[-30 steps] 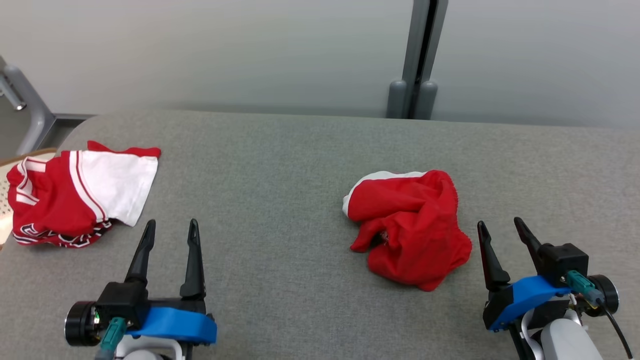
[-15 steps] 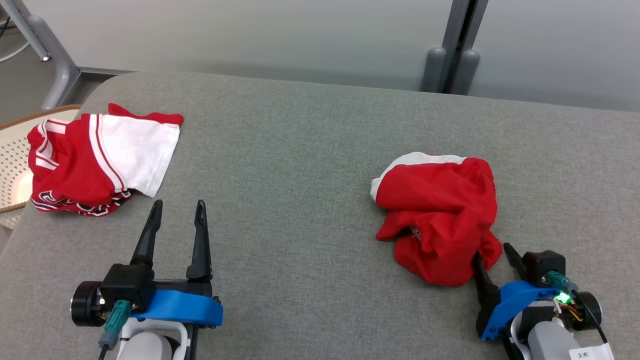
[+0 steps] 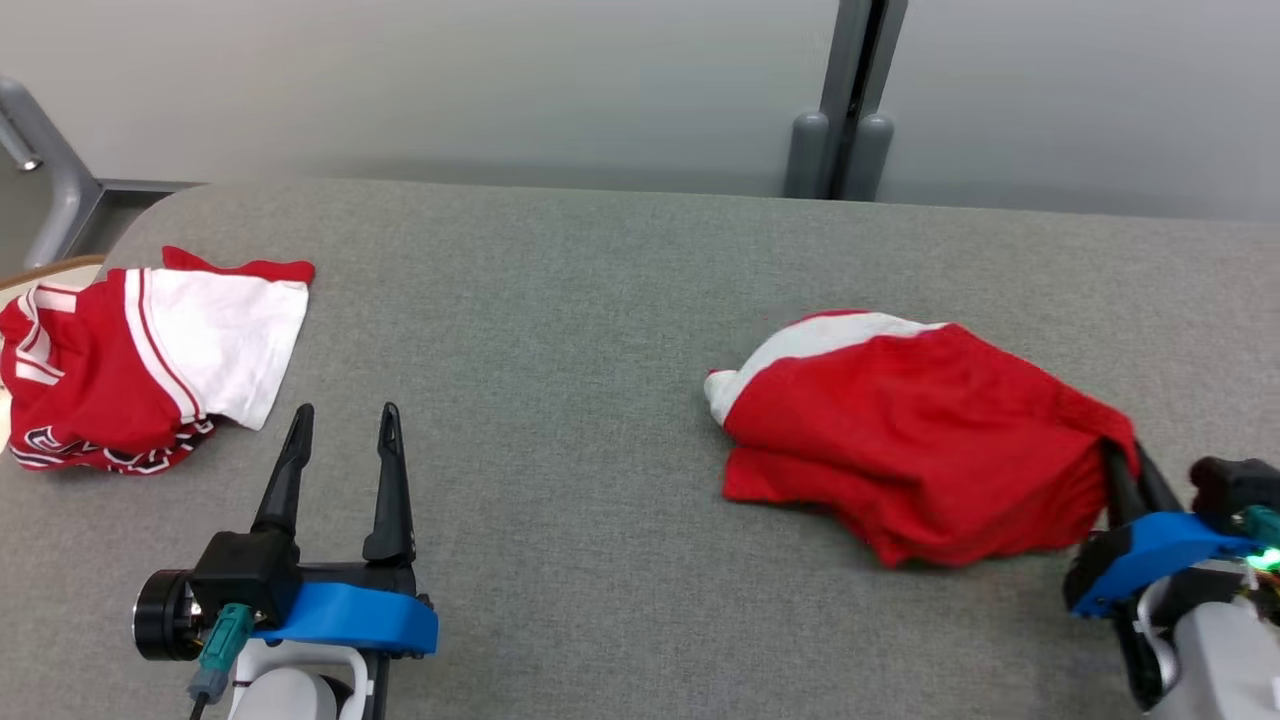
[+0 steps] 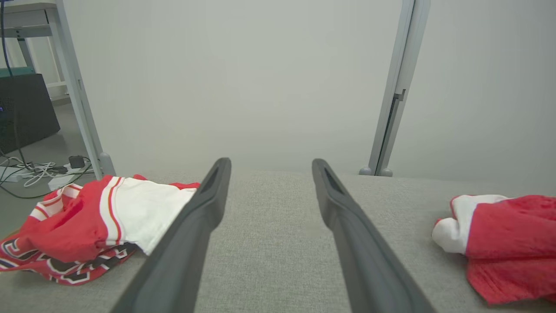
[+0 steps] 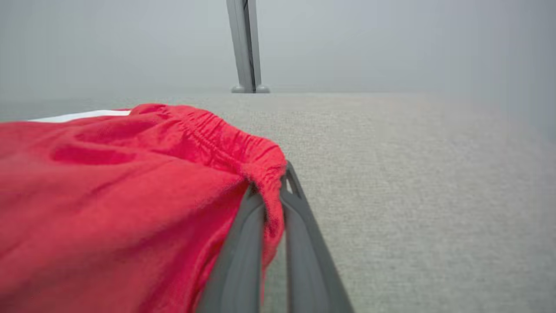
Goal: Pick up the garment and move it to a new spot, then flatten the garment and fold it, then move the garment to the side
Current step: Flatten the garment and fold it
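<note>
The garment [image 3: 920, 430] is a red pair of shorts with a white panel, stretched out on the right half of the grey table [image 3: 560, 300]. My right gripper [image 3: 1128, 462] is shut on its elastic waistband at the garment's right end. In the right wrist view the waistband [image 5: 260, 163] is pinched between the two fingers, with red cloth [image 5: 108, 195] draping to the left. My left gripper [image 3: 340, 420] stands open at the lower left, nothing between its fingers. The left wrist view shows the garment [image 4: 499, 243] at the right edge.
A second red and white garment [image 3: 140, 360] lies at the table's left edge, also seen in the left wrist view [image 4: 95, 221]. A grey post [image 3: 845, 100] stands behind the table. A basket rim [image 3: 40, 272] shows beyond the left edge.
My right gripper has closed on the garment's waistband and drawn it to the right, stretching the crumpled heap out. The head camera has shifted. The left gripper has stayed open.
</note>
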